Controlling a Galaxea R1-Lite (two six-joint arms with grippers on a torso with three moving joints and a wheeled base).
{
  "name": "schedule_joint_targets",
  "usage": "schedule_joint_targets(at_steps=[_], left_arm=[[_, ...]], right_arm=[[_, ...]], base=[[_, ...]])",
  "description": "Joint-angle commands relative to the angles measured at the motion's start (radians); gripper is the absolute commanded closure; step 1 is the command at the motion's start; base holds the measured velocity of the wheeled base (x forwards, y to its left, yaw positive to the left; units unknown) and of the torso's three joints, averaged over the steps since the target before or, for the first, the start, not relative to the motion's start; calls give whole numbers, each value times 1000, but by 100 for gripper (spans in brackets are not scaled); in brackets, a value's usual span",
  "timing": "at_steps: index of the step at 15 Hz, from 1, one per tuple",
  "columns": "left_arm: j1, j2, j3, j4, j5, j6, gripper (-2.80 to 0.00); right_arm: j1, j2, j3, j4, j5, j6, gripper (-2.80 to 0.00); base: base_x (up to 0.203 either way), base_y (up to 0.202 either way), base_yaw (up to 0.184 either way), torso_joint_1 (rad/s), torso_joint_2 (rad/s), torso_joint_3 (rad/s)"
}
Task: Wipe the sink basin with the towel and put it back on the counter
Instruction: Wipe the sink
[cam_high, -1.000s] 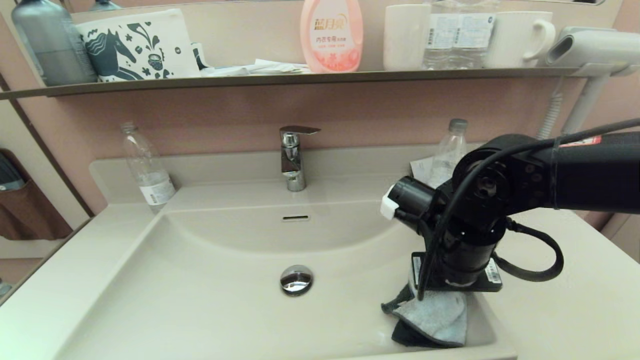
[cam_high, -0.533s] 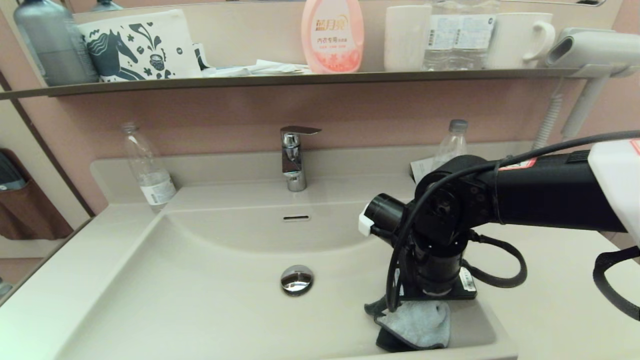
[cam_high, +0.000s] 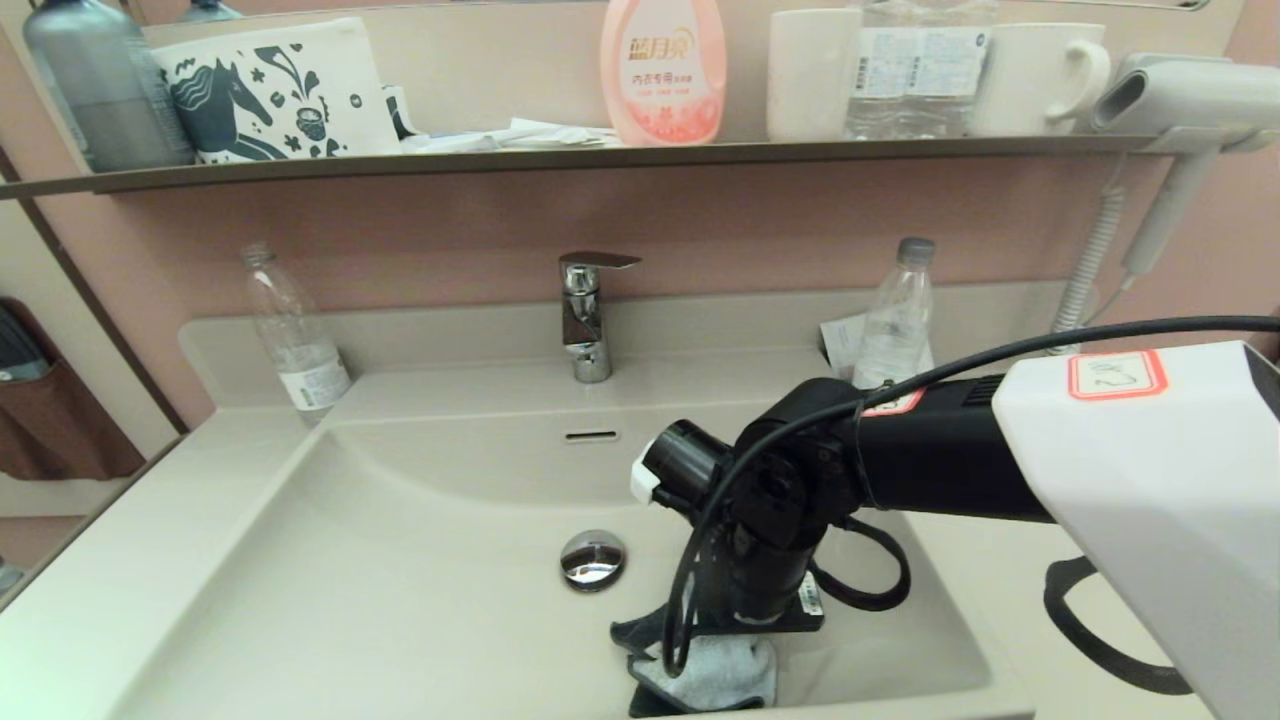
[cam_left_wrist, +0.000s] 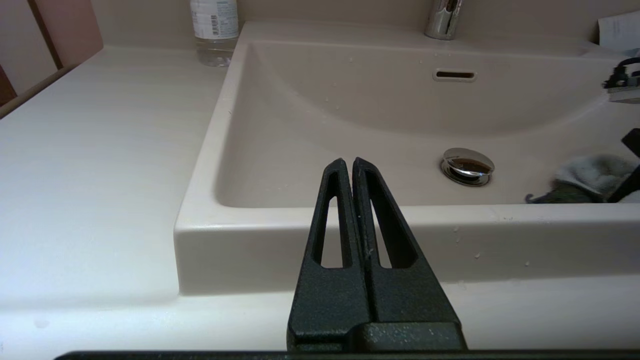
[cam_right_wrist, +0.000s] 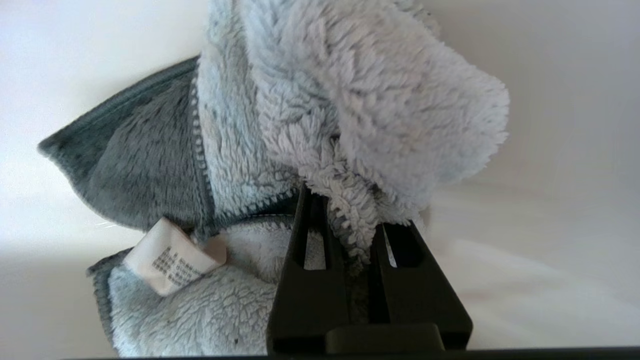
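Sink basin (cam_high: 400, 560): cream-white, one piece with the counter (cam_high: 120, 560); the drain plug (cam_high: 593, 558) is serving as the reference point below.

Right gripper (cam_right_wrist: 350, 250): reaching down into the basin on the robot's right of the drain plug, toward the near wall. Its fingers are pinching a fold of the towel (cam_high: 718, 672), with only the cloth's thickness between them.

Towel: lying bunched on the basin floor, to the right of the drain plug and nearer the front rim, pale blue face uppermost, dark grey face and edging showing at the sides. Its white tag (cam_right_wrist: 170, 260) is hanging out of a fold in the right wrist view.

Left gripper (cam_left_wrist: 349, 165): hovering in front of the basin's near rim, on the robot's left of the drain plug, its fingers pressed together and holding nothing.

Faucet (cam_high: 585, 315): standing behind the drain plug on the back ledge.

Clear bottles: one (cam_high: 293, 335) far left of the drain plug, one (cam_high: 893, 315) to its right, both at the back of the counter.
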Motion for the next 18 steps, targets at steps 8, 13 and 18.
schedule_joint_targets(at_steps=[8,13,18], left_arm=[[0,2,0,-1,0,-1,0],[0,2,0,-1,0,-1,0],[0,2,0,-1,0,-1,0]], right_arm=[[86,175,-131,-232,148,-78,0],[96,196,-131,-453,210,-123,0],[87,195,-129,-701,208,-127,0]], base=[[0,0,0,0,0,0],[0,0,0,0,0,0],[0,0,0,0,0,0]])
